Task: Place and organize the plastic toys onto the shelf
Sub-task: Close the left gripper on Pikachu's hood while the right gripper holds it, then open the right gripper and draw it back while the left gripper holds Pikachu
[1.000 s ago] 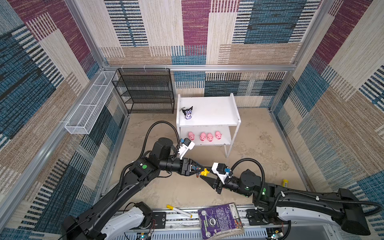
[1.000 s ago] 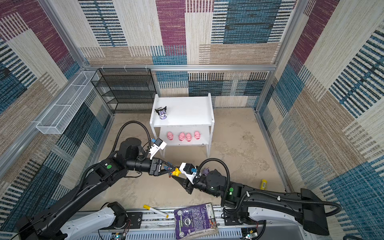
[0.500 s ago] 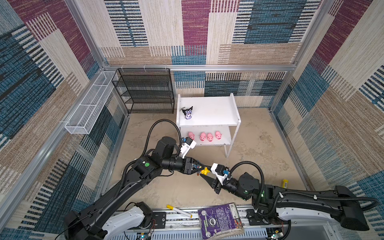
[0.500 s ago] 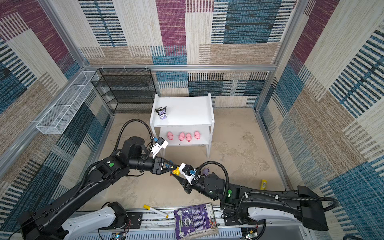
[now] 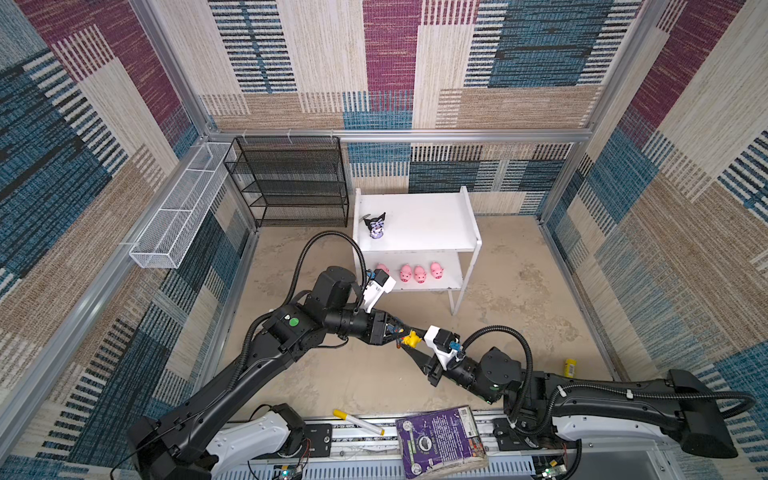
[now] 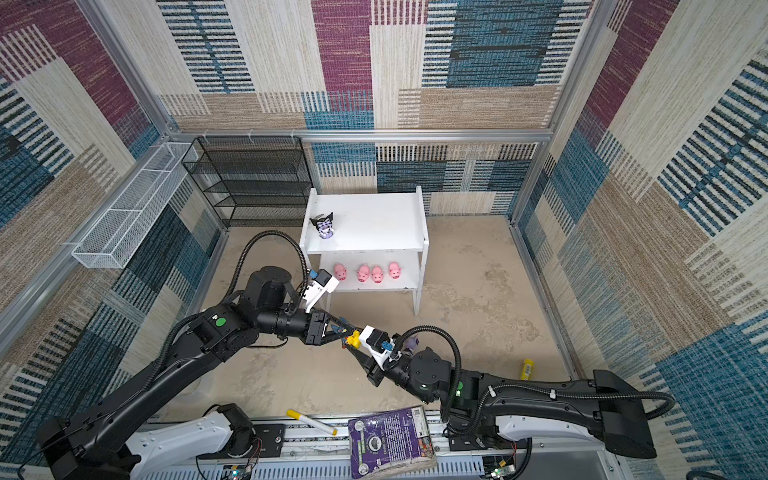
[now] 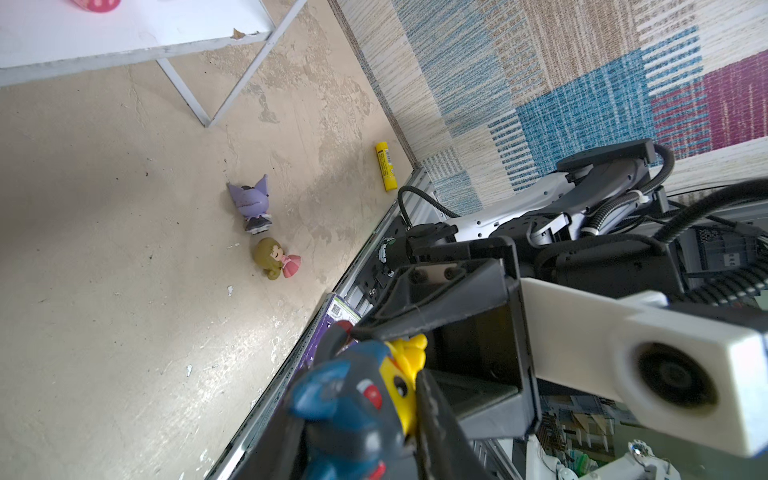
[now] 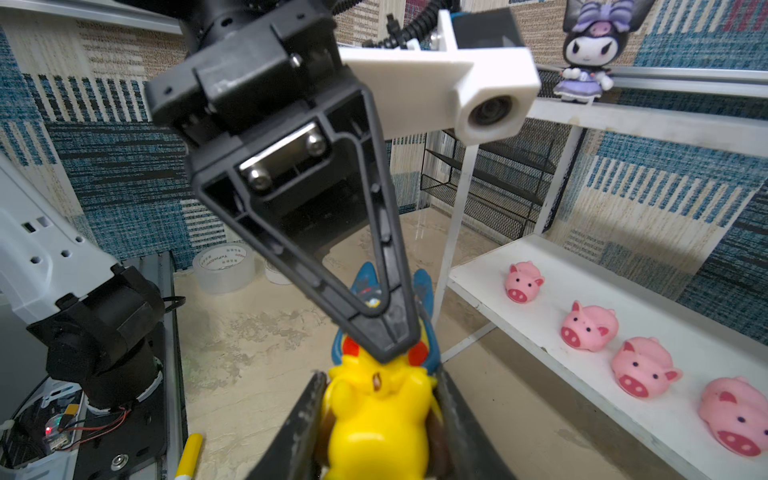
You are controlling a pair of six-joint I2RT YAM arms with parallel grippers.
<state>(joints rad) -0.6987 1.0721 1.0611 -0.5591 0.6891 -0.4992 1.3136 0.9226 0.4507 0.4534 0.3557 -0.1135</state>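
The yellow blue-hooded toy (image 5: 410,340) (image 6: 353,338) hangs in mid-air in front of the shelf (image 5: 415,239), held from both ends. My right gripper (image 8: 380,378) (image 5: 409,348) is shut on its yellow body (image 8: 378,419). My left gripper (image 7: 374,365) (image 5: 404,335) has its fingers against the hooded head (image 7: 353,399). Several pink pigs (image 5: 411,273) (image 8: 590,326) stand in a row on the lower board. The black-purple eared toy (image 5: 376,226) (image 8: 588,54) stands on the top board. A lilac eared toy (image 7: 251,203) and a blonde girl (image 7: 274,257) lie on the floor.
A black wire-mesh rack (image 5: 291,183) and a long white wire basket (image 5: 174,216) stand at the back left. A yellow-capped marker (image 5: 357,422) and a purple book (image 5: 440,440) lie on the front rail. A small yellow tube (image 5: 570,368) lies by the right wall, and a tape roll (image 8: 224,266) by the left.
My left gripper's jaws have narrowed onto the toy's hooded head, and the left arm has pushed in a little. The right gripper has kept its hold and barely moved.
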